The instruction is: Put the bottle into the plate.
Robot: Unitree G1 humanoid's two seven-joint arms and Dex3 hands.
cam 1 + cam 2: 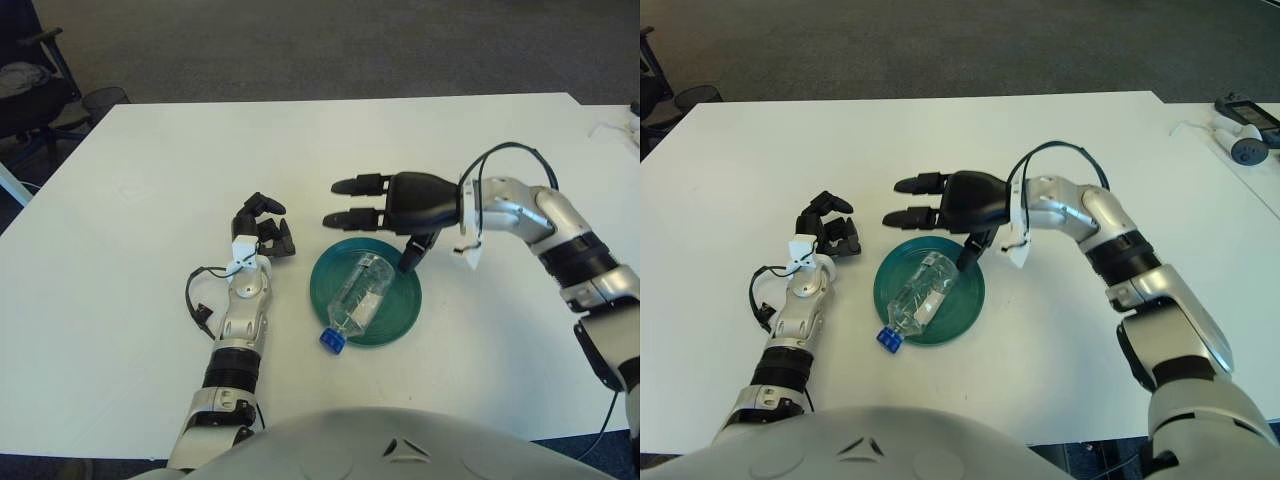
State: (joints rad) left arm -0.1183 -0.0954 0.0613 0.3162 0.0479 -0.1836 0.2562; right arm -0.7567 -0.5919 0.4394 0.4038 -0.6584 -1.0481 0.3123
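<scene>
So from where I'm standing, the one bottle (358,301) is a clear plastic thing, see-through and a bit crinkly looking, with a blue cap (331,341). It's lying on its side, diagonal across the plate (400,315). Most of the body sits inside the dish, but the cap end pokes out over the near-left rim, toward the robot. The plate is a round dark green one, just the one of them, sitting on the white table (130,190).

Just left of the plate there's the left hand (263,232), fingers curled in loosely with nothing in them, forearm stretched along the table.

A little farther back, the right hand (385,203) hangs over the far edge of the plate. Its fingers are spread and pointing left, holding nothing, with one digit angled down toward the plate rim. It isn't touching the bottle.

Count: one bottle, one plate, two hands.
</scene>
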